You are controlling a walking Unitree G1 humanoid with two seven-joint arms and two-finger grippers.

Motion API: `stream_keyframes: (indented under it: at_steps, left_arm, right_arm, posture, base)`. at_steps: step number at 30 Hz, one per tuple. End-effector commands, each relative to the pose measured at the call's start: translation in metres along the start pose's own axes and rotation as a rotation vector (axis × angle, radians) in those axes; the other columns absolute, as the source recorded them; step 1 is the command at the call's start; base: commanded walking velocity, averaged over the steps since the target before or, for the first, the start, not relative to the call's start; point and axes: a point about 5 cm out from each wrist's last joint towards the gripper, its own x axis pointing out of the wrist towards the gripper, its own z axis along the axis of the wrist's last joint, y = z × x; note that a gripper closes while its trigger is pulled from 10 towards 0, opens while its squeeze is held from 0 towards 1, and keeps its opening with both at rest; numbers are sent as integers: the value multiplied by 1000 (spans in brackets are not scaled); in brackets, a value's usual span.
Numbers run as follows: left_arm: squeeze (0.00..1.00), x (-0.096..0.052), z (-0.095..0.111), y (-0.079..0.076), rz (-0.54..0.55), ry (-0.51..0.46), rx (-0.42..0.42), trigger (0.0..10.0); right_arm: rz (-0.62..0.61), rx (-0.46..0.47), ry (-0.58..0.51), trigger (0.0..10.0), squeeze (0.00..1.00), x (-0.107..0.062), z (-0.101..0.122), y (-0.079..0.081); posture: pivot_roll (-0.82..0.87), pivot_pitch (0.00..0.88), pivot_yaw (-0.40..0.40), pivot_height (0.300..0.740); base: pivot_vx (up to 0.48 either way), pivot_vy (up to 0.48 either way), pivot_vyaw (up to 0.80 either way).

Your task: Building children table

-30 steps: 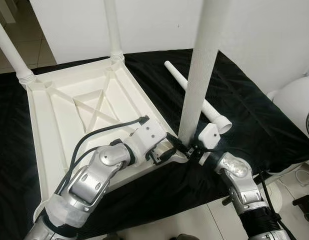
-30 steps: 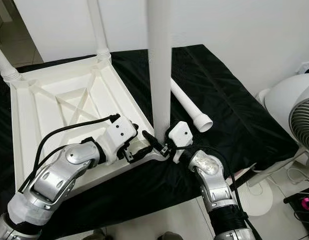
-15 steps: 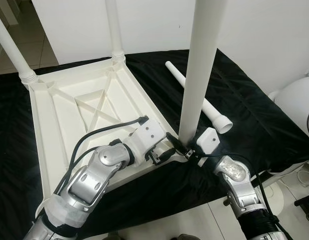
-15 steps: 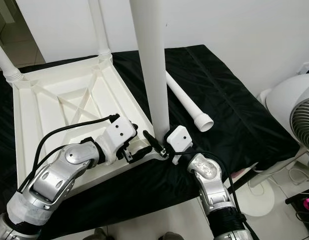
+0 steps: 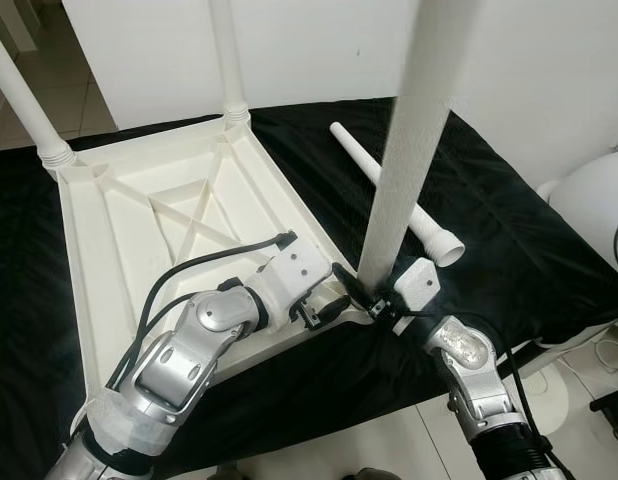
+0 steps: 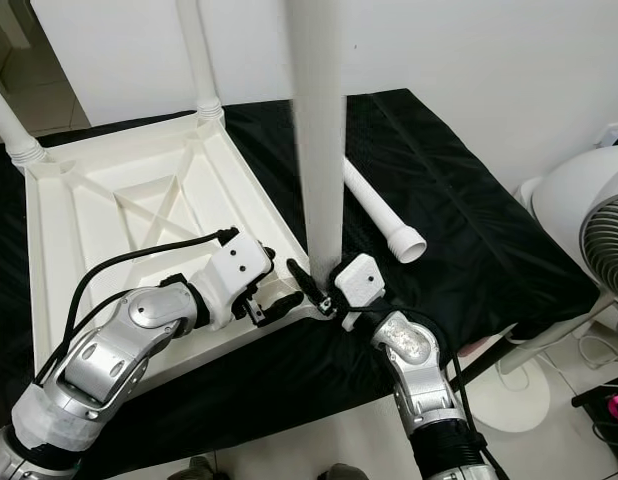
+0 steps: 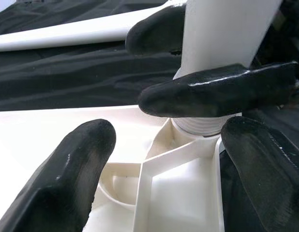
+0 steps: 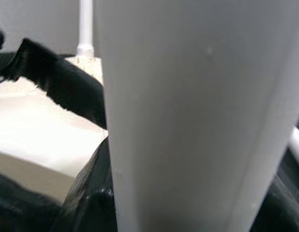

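The white plastic table lies upside down on a black cloth. Two legs stand screwed into its far corners. A third white leg stands in the near right corner socket, leaning a little to the right. My right gripper is shut on this leg just above the socket, and its fingers cross the leg. My left gripper is open, one finger on each side of that corner. A fourth leg lies loose on the cloth behind.
A white fan stands close at the right, beyond the cloth's edge. A white wall runs along the back. Tiled floor shows at the near edge.
The top of the held leg swung left, then back to the right. My right forearm shifted slightly to the left. The left arm stayed where it was.
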Motion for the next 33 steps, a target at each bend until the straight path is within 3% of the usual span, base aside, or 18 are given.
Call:
stream_keyframes:
  at_steps: [1, 7, 20, 30, 33]
  left_arm:
    - [0, -1, 2, 1, 5, 2, 15, 10000]
    - [0, -3, 2, 1, 8, 3, 16, 10000]
    - [0, -3, 3, 2, 7, 2, 22, 10000]
    - [0, -3, 3, 1, 3, 1, 26, 10000]
    - [0, -3, 3, 1, 0, 2, 28, 10000]
  right_arm:
    - [-10, 120, 163, 10000, 0, -12, -29, 6]
    - [-40, 193, 179, 10000, 0, -10, -30, 1]
    - [-74, 173, 243, 10000, 0, -9, -36, -7]
    - [-271, 106, 295, 10000, 0, -8, -40, -34]
    - [-379, 78, 320, 10000, 0, -10, -42, -48]
  posture:
    - [-57, 64, 52, 740]
    - [-57, 64, 52, 740]
    - [-54, 60, 51, 740]
    - [-54, 48, 51, 740]
    - [-54, 46, 50, 740]
  base:
    - [0, 0, 0]
    - [0, 0, 0]
    - [0, 0, 0]
    - [0, 0, 0]
    - [0, 0, 0]
